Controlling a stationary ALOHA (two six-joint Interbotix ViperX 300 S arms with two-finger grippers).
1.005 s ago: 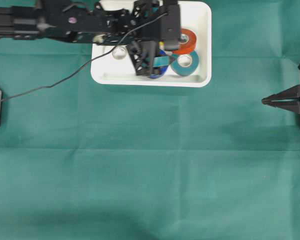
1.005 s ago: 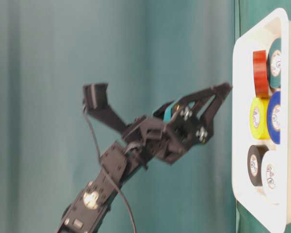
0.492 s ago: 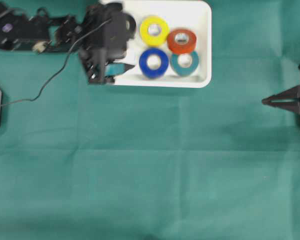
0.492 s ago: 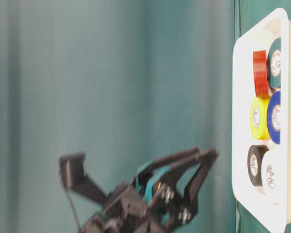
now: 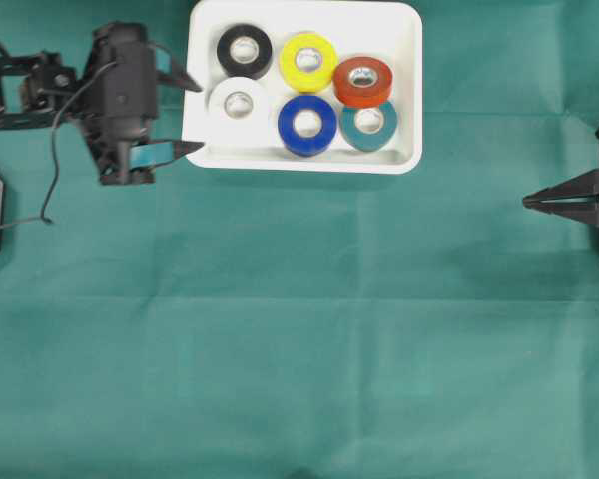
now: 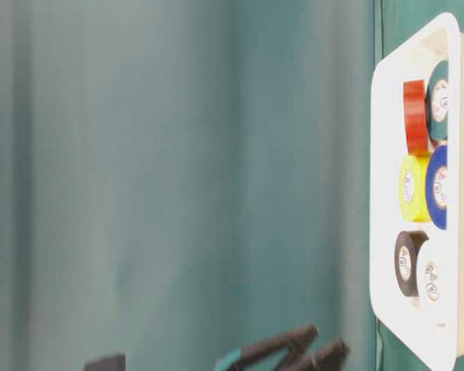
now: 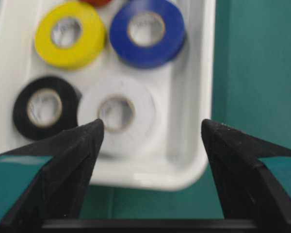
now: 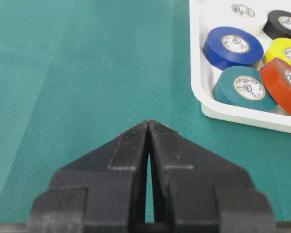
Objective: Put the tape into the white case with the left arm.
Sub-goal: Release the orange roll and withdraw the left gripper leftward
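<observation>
My left gripper (image 5: 190, 115) hangs just off the left short end of the white case (image 5: 407, 92), its jaws spread wide and holding nothing; the teal strips on my fingers (image 7: 19, 167) frame the case's near corner in my wrist view. From the case as landmark, I am beside it and outside its rim, my fingertips pointing toward it along its long axis.

All the tape I can see lies inside the case: the white roll (image 5: 239, 102) nearest my fingertips, the black roll (image 5: 245, 49) next to it along the same end, then the yellow roll (image 5: 307, 61) and blue roll (image 5: 306, 124) in the middle, and the red roll (image 5: 365, 81) leaning on the teal roll (image 5: 368, 124) at the far end. I see no roll on the green bench (image 5: 299, 329) outside the case, so I judge the placing done.

My right gripper (image 8: 148, 127) sits well away from the case's far end, pressed closed and empty.
</observation>
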